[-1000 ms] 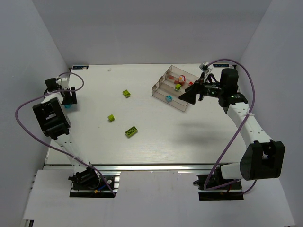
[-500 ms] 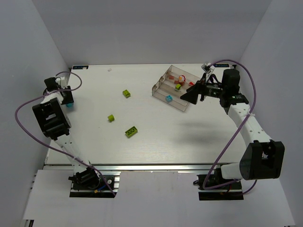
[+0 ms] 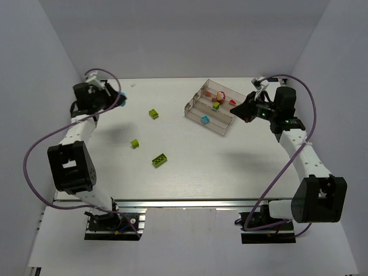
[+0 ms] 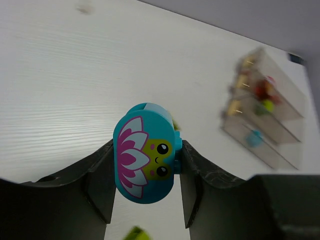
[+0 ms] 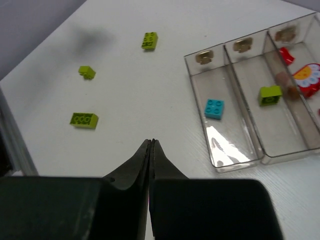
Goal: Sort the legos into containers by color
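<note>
My left gripper (image 4: 145, 167) is shut on a cyan lego (image 4: 145, 155) with a magenta flower and a face, held in the air above the table's far left (image 3: 118, 99). Three lime green legos lie on the table: one far (image 3: 153, 113), one in the middle (image 3: 134, 142), one near (image 3: 160, 160). The clear tray of containers (image 3: 195, 99) holds a cyan brick (image 5: 214, 108) in its nearest compartment, a green brick (image 5: 270, 95) in the middle one and red pieces (image 5: 307, 80) in the far one. My right gripper (image 5: 151, 142) is shut and empty, beside the tray's right end (image 3: 244, 112).
White walls close in the table at the left, back and right. Purple cables loop off both arms. In the right wrist view the tray's front wall (image 5: 240, 159) lies just right of my fingertips.
The left arm has lifted from the table's left edge and swung toward the far left corner with the cyan lego. The right gripper has shut and drawn back from over the tray.
</note>
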Controlling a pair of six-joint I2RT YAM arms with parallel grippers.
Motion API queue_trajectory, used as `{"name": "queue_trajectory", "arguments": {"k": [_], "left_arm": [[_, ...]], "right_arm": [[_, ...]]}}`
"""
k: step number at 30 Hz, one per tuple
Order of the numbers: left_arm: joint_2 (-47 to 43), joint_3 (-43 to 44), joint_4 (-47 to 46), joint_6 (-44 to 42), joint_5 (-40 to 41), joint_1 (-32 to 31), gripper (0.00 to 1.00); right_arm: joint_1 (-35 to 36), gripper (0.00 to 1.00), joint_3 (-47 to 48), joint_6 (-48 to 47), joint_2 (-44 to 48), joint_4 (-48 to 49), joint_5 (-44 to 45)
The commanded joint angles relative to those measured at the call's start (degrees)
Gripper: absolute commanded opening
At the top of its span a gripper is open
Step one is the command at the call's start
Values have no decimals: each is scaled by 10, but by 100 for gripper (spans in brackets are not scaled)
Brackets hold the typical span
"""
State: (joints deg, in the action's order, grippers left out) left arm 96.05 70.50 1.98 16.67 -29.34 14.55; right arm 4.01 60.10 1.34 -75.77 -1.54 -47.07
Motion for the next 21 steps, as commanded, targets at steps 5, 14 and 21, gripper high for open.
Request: {"name": "queue_trajectory", "arguments": {"k": [5,14,21], "left_arm": [[-27,-12,-57,137,-121,-221,0],[46,63,-99,297,112,-401,0],[216,253,-25,350,283,-486,0]], "right_arm": [[-58,0,-13,20,43,42,109],[-136,0,-31,71,60,68,77],[-152,0,-33,80,54,79,47]]}}
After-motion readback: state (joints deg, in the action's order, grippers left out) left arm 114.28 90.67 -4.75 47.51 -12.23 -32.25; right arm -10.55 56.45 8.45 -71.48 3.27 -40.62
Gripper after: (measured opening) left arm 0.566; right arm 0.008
